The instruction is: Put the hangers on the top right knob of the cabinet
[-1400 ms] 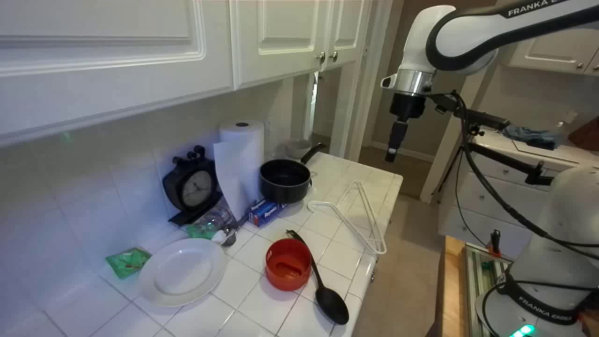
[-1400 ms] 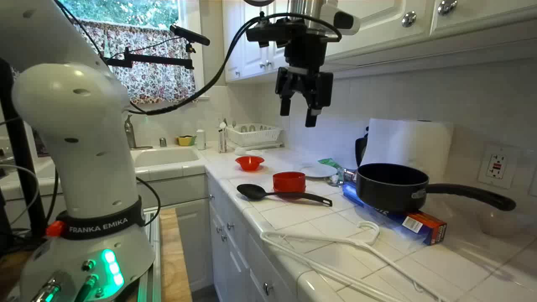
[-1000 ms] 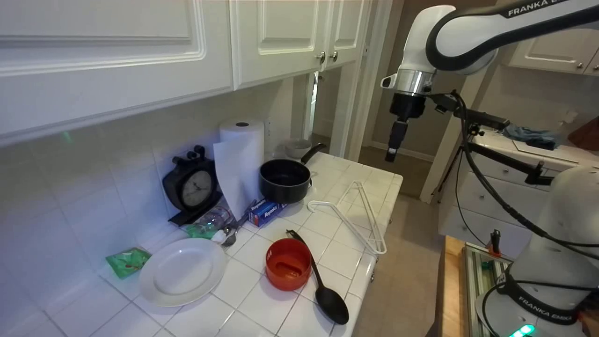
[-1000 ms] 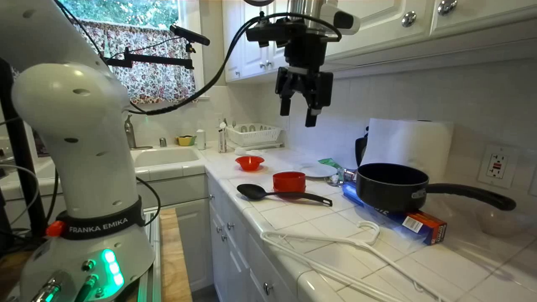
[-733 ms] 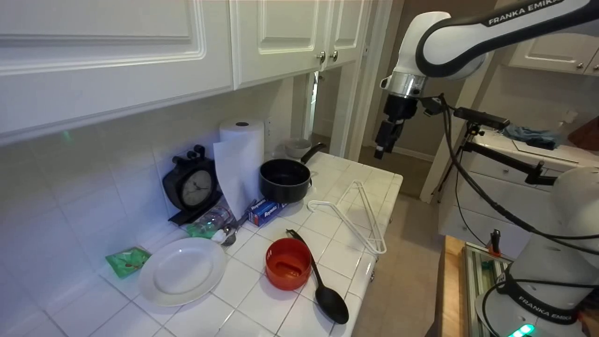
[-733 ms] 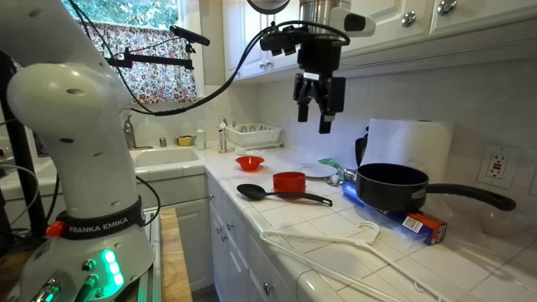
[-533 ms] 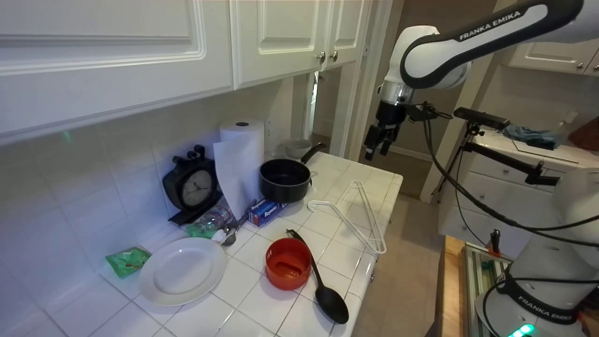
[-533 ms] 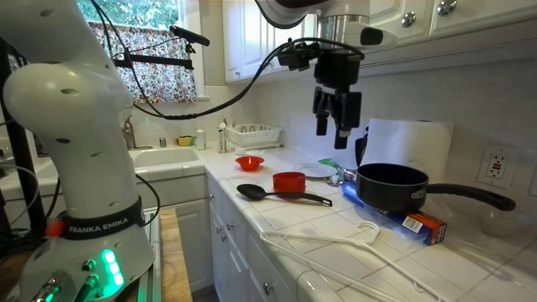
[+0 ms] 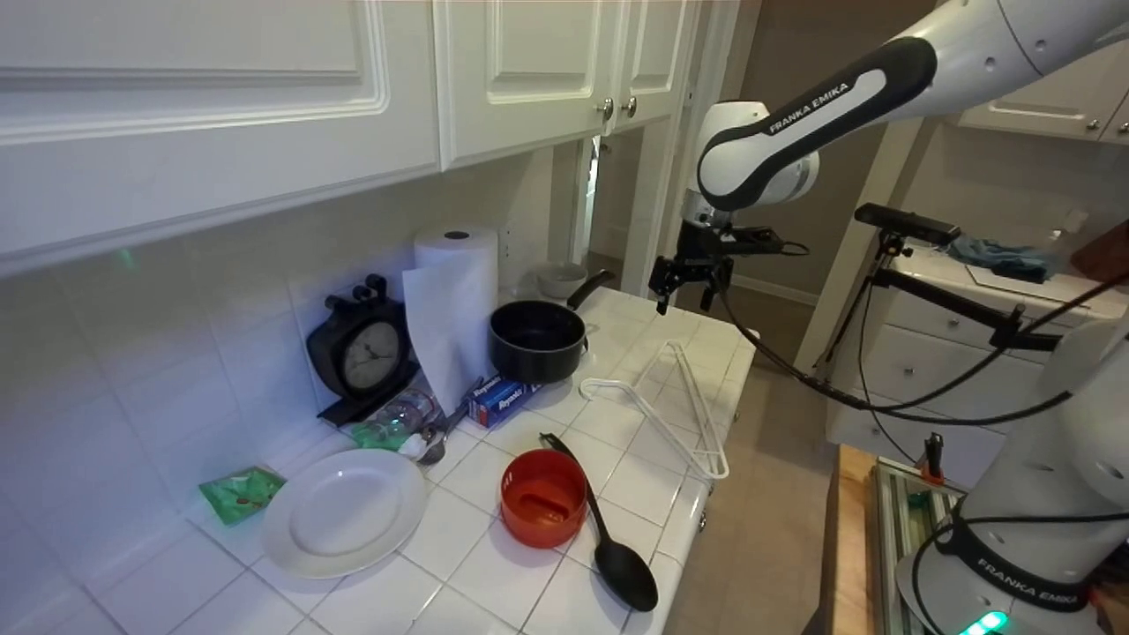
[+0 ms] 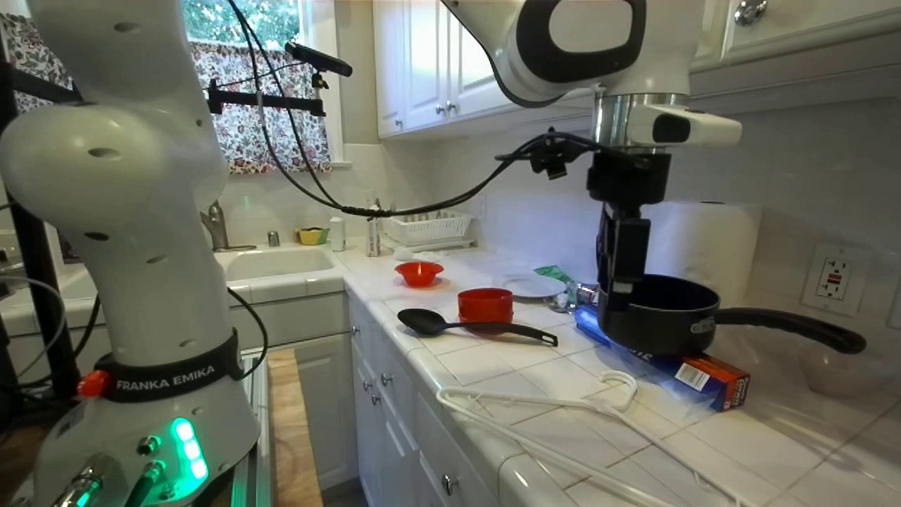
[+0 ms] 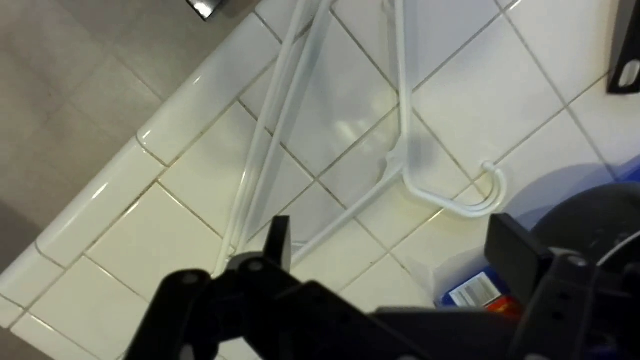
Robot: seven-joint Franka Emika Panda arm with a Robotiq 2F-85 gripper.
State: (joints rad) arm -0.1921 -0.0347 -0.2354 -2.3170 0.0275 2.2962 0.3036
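The white hangers (image 9: 653, 416) lie flat on the tiled counter near its front edge, hooks pointing toward the wall. They also show in an exterior view (image 10: 602, 406) and in the wrist view (image 11: 406, 150). My gripper (image 9: 684, 305) is open and empty, above the counter and higher than the hangers. In the wrist view the fingers of the gripper (image 11: 389, 220) stand wide apart, with one hanger arm and bare tile seen beyond the gap. The white upper cabinet (image 9: 529, 115) has small metal knobs. Its right knob (image 9: 629, 106) also shows in an exterior view (image 10: 750, 12).
A black pot (image 9: 536, 344) rests partly on a blue foil box (image 9: 503, 399), close to the gripper. A paper-towel roll (image 9: 457, 300) stands by the wall. A red cup (image 9: 543, 498), black spoon (image 9: 624, 564) and white plate (image 9: 344, 513) are farther along the counter.
After staying still at first, my arm has reached out over the counter and lowered. The gripper has turned and come down closer to the hangers, staying open. The hangers have not moved.
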